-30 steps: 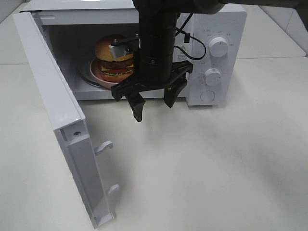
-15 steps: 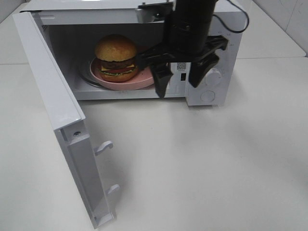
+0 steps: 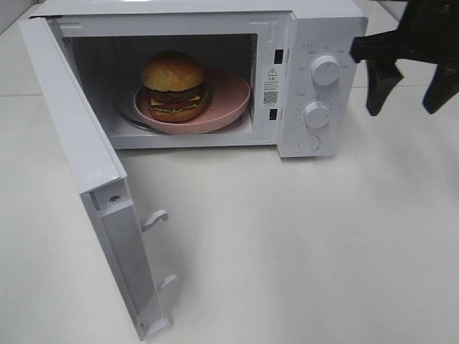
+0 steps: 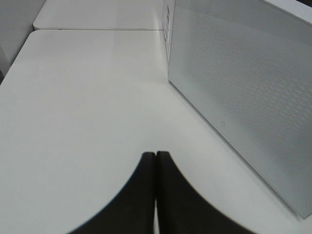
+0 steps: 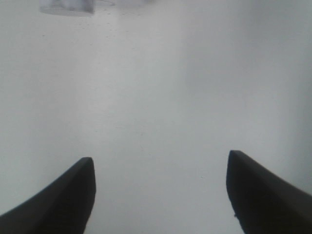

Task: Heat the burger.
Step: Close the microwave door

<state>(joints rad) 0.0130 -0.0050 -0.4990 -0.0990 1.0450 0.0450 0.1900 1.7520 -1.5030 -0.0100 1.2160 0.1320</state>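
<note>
The burger (image 3: pixel 173 86), golden bun over dark patty, cheese and lettuce, sits on a pink plate (image 3: pixel 229 93) inside the white microwave (image 3: pixel 323 29), whose door (image 3: pixel 79 143) swings wide open to the left. My right gripper (image 3: pixel 410 92) hangs open and empty in the air to the right of the microwave, level with its knobs; the right wrist view shows its two fingers (image 5: pixel 58 195) spread wide over bare table. My left gripper (image 4: pixel 155 161) is shut on nothing, high over the table beside the microwave's perforated side wall (image 4: pixel 243 83); the exterior view does not show it.
Two round knobs (image 3: pixel 326 70) sit on the microwave's control panel. Two latch hooks (image 3: pixel 154 218) stick out from the open door's edge. A white table (image 3: pixel 301 244) spreads in front of the microwave.
My right gripper has pulled back out of the microwave's mouth and swung right, past the control panel, staying open. The burger and plate rest inside.
</note>
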